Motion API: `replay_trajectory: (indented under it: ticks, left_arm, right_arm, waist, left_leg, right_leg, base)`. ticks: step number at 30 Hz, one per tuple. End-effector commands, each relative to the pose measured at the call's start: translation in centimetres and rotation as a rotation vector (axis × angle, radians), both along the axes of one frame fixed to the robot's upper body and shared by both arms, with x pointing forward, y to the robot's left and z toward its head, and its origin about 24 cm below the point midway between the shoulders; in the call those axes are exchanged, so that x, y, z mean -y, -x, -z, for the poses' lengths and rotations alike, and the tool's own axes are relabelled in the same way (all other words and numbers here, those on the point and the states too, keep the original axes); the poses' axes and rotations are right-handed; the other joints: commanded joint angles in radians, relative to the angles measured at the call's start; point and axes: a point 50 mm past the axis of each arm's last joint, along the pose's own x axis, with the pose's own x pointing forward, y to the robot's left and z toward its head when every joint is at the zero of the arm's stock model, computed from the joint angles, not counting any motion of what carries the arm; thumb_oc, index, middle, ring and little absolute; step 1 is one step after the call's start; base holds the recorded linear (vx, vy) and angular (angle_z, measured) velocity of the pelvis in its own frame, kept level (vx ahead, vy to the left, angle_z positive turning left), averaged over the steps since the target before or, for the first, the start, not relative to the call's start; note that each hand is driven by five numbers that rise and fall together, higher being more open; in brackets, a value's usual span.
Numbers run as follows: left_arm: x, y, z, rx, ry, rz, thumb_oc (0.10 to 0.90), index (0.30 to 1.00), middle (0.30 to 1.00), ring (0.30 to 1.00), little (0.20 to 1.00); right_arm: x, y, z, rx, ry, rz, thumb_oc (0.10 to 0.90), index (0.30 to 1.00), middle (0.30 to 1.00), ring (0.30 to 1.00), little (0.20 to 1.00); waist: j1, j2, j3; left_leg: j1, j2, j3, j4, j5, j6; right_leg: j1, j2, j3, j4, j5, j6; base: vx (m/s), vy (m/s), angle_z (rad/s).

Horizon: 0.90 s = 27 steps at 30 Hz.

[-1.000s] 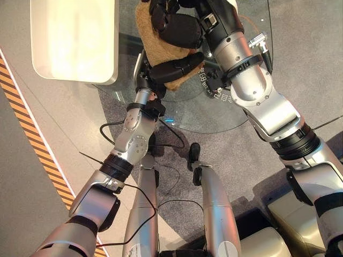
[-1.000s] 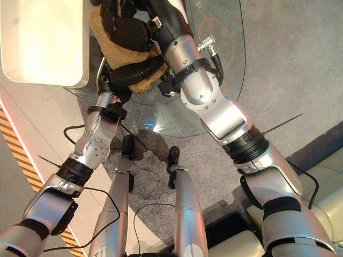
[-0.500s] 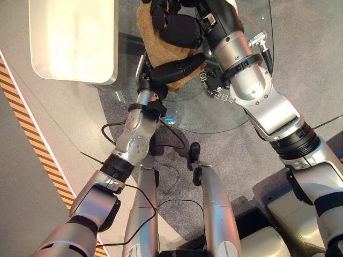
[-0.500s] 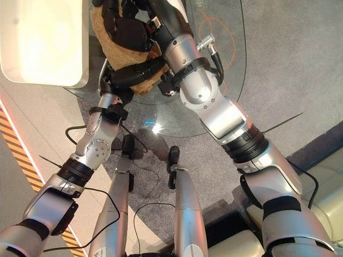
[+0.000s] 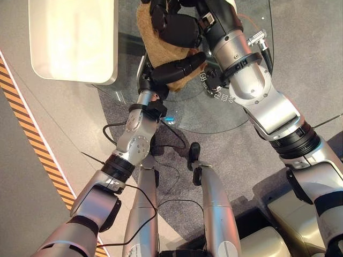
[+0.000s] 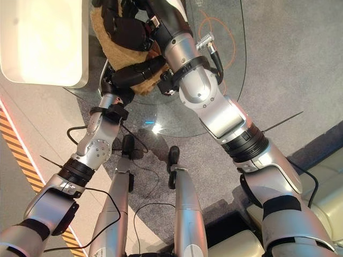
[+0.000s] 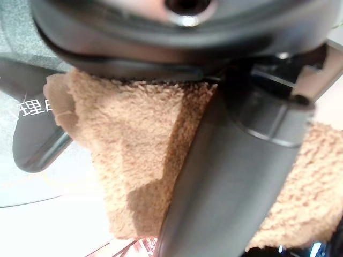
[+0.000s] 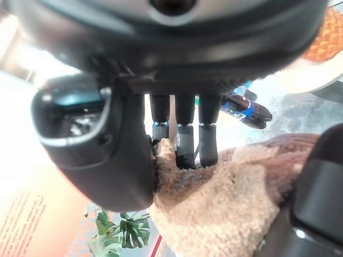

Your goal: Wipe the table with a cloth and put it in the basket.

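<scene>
A tan terry cloth (image 5: 161, 51) is held bunched above the round glass table (image 5: 236, 112) at the upper centre of the frame, gripped there by both hands. The right hand (image 5: 174, 27) holds the cloth, its fingers (image 8: 185, 139) curled down into the pile and pinching it against the thumb. The left hand (image 5: 177, 67) reaches in from below at the cloth's near edge, fingers closed on the fabric. A pale rectangular top (image 5: 72, 40) fills the upper left.
</scene>
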Motion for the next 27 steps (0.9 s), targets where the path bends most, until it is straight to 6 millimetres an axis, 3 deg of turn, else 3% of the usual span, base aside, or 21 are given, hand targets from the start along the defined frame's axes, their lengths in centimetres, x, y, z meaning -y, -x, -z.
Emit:
replay_trajectory:
  ticks: [1,27]
  left_arm:
    - [2.40,2.23,-6.54,0.318,0.092,0.160,0.100,0.300,0.300,0.300,0.200]
    - [2.55,2.17,-6.23,0.299,0.119,0.168,0.100,0.300,0.300,0.300,0.200]
  right_arm:
    - [-1.41,5.59,-7.62,0.357,-0.066,-0.127,0.800,0.900,0.900,0.900,0.900]
    - [-1.25,5.17,-7.10,0.319,-0.090,-0.144,0.800,0.900,0.900,0.900,0.900]
  waist:
    - [0.017,-0.046,-0.025]
    - [0.016,-0.049,-0.025]
  left_leg:
    - [0.033,-0.067,0.117,0.165,-0.179,0.098]
    - [0.027,-0.069,0.115,0.179,-0.186,0.100]
  right_leg:
    - [0.098,0.083,0.006,-0.208,0.124,0.019]
    - [0.096,0.084,0.005,-0.201,0.122,0.018]
  base:
    - [0.00,0.000,0.00]
    - [0.00,0.000,0.00]
